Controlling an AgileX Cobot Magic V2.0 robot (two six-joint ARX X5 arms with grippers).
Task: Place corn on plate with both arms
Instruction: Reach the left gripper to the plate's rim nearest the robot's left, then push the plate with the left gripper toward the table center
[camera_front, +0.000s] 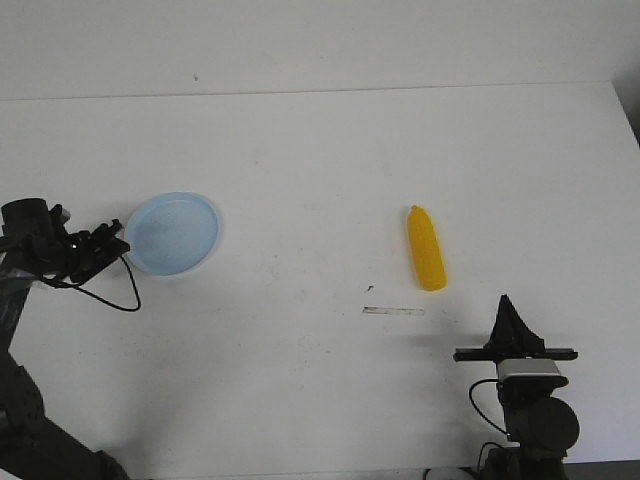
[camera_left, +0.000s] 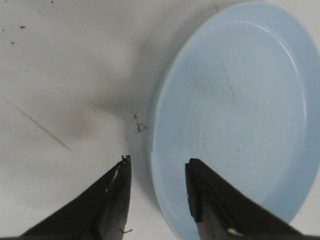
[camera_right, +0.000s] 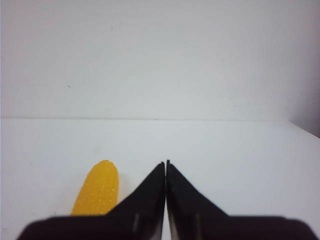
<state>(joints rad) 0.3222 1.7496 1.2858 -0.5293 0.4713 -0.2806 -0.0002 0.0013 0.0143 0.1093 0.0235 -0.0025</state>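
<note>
The left pincer (camera_left: 156, 172) is seen with its two black fingers (camera_left: 112, 200) held apart, one tip over the bare table (camera_left: 60, 75) and the other over the rim of the plate (camera_left: 235, 110), so that the plate's near edge lies in the gap between them. Whether the rim is touched cannot be told. In the front view the left pincer (camera_front: 112, 238) is found at the left edge of the plate (camera_front: 172, 233), which is laid flat on the left part of the table (camera_front: 320, 150), with a loose black cable (camera_front: 120, 295) hanging from the arm below it.

The right pincer (camera_right: 165, 164) is shown with its fingers (camera_right: 145, 192) pressed together, nothing being held between them. In the front view it (camera_front: 507, 302) is placed low on the right, pointing away from the robot, apart from the corn (camera_front: 425, 248).

The corn is laid on the table right of centre, well apart from the plate. Its long axis is run nearly front to back, slightly slanted: the narrower end is pointed away from the robot and a little to the left, and the blunt end is turned toward the robot. In the right wrist view the corn (camera_right: 97, 189) is seen beside the closed fingers, not between them.

A thin pale strip (camera_front: 393, 311) is seen on the table near the blunt end of the corn.
</note>
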